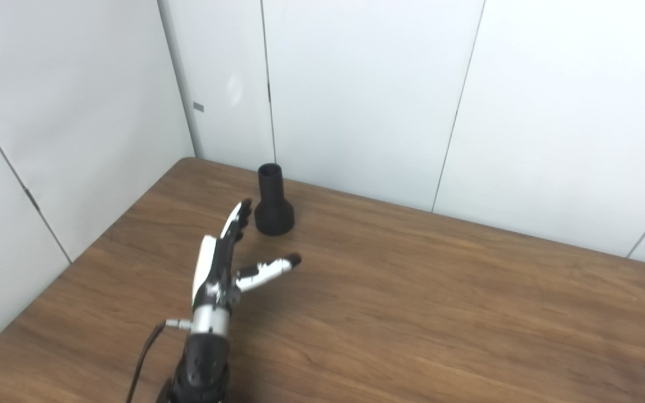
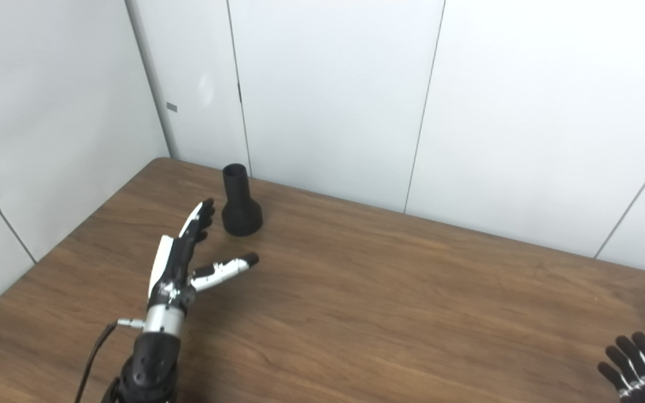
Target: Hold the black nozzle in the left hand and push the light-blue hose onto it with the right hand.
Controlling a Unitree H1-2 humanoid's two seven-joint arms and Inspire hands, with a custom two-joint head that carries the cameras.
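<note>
Just beside the upright black nozzle (image 1: 272, 201), the left hand (image 1: 219, 263) is hovering, fingers (image 1: 237, 218) spread wide, holding nothing; right hand (image 2: 639, 366) is showing only fingertips, grip unclear.

Nozzle (image 1: 273, 202) upright at table (image 1: 412, 313) far-left; left hand (image 1: 227, 263) just before it.

White-and-black left hand (image 1: 219, 263) on silver wrist collar, black forearm, thin trailing black cable (image 1: 142, 358)
</note>
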